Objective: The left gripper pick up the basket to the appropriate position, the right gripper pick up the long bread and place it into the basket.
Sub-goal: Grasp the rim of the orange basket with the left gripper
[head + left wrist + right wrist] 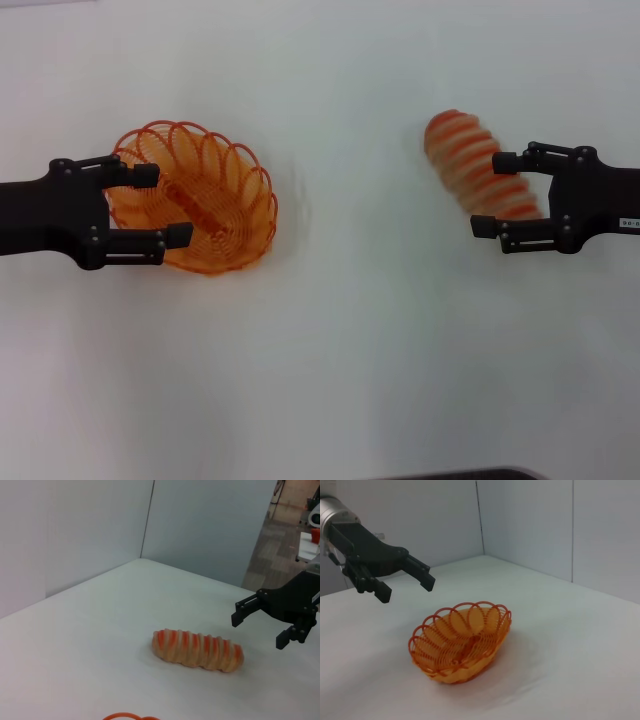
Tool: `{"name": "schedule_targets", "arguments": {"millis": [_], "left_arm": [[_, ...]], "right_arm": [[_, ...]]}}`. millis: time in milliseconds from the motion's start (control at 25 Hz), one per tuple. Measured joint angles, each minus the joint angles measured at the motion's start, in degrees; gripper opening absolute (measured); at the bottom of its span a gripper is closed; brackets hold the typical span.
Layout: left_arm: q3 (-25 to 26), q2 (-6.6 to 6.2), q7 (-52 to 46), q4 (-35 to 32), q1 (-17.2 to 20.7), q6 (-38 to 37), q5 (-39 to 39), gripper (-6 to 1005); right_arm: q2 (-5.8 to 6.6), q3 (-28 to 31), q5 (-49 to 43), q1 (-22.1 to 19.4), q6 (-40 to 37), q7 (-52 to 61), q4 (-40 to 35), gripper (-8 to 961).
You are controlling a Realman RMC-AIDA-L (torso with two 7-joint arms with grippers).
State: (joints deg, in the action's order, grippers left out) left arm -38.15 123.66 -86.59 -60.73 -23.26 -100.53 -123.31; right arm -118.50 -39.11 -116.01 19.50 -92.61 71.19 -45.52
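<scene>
On my left side, the left tool [160, 205] hangs above the near-left rim of the basket [200, 205], fingers spread and gripping nothing. In the right wrist view I see it [405, 580] raised clear of the rim, so I judge it is not yet touching the wire. The basket [462, 642] sits upright on the white table [350, 350], empty, its long axis running diagonally across the table.

Taking the basket as my landmark, the long bread [480, 165] lies well to the right of it, a broad stretch of bare table between them. The loaf rests flat on the table [75, 630], and its long axis also runs diagonally, from its far end nearest the basket to its near end farthest from it.

The right tool [490, 195] is at that near end, also released and holding nothing. One finger sits at the far flank of the loaf and the other at the near flank, so the open fingers roughly bracket the bread's width. From the left wrist view the right tool [262, 627] appears raised above the table just beside the loaf [197, 650], not closed around it.

The right arm is plainly the nearer one to the bread, the left to the basket. I judge both grasps are about to begin, each needing a descent first.
</scene>
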Motion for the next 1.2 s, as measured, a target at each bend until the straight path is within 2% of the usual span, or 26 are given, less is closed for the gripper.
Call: {"name": "schedule_targets", "arguments": {"millis": [720, 1200], "left_arm": [[0.1, 0.0, -0.9, -0.1, -0.1, 0.3, 0.8, 863], [4.2, -0.08, -4.6, -2.7, -3.1, 0.7, 5.4, 856]], "right_arm": [[-0.05, 0.0, 0.0, 0.0, 0.0, 0.0, 0.1, 924], [-0.29, -0.1, 0.0, 0.0, 0.0, 0.0, 0.3, 924]]}}
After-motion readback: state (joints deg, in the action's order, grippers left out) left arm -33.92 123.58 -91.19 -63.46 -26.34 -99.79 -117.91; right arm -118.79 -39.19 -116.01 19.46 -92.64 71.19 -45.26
